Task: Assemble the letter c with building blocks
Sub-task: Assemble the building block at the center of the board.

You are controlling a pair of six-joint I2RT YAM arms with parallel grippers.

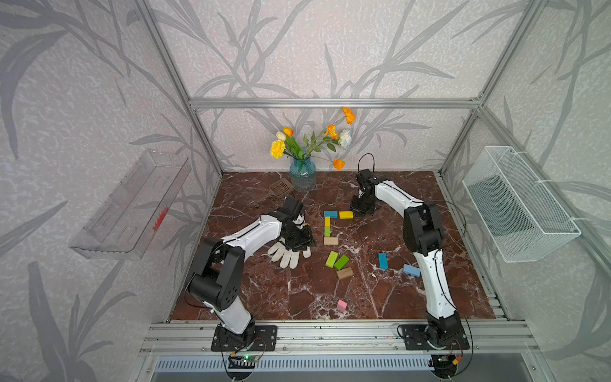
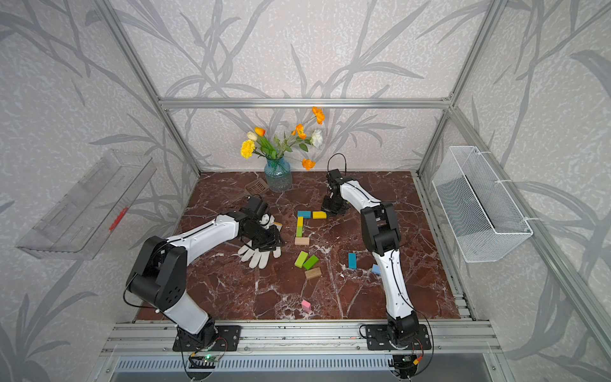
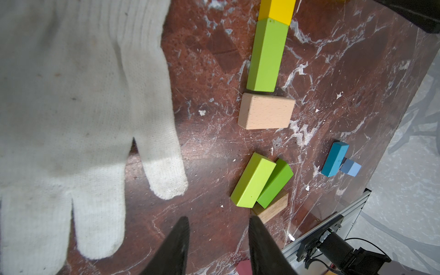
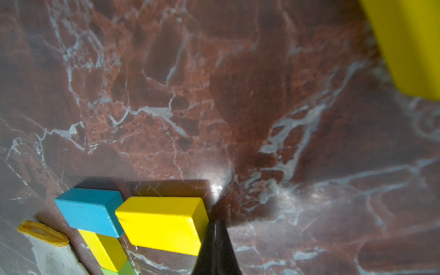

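Note:
In both top views, building blocks form a partial figure: a teal block (image 1: 330, 214) and a yellow block (image 1: 346, 215) along the far side, then a yellow, a green (image 1: 327, 231) and a plain wood block (image 1: 331, 241) running toward me. Two green blocks (image 1: 336, 260), a dark wood one (image 1: 345, 273), a teal one (image 1: 383, 260), a light blue one (image 1: 411, 270) and a pink one (image 1: 342, 306) lie loose. My right gripper (image 4: 215, 223) is shut, its tips against the yellow block's (image 4: 162, 223) end. My left gripper (image 3: 219, 219) is open and empty over the white glove.
The white glove (image 1: 289, 256) lies left of the figure under my left wrist. A blue vase of flowers (image 1: 302, 177) and a brown slotted spatula (image 1: 281, 188) stand at the back. Another yellow block (image 4: 409, 47) shows at the right wrist view's edge. A wire basket (image 1: 519, 205) hangs on the right wall.

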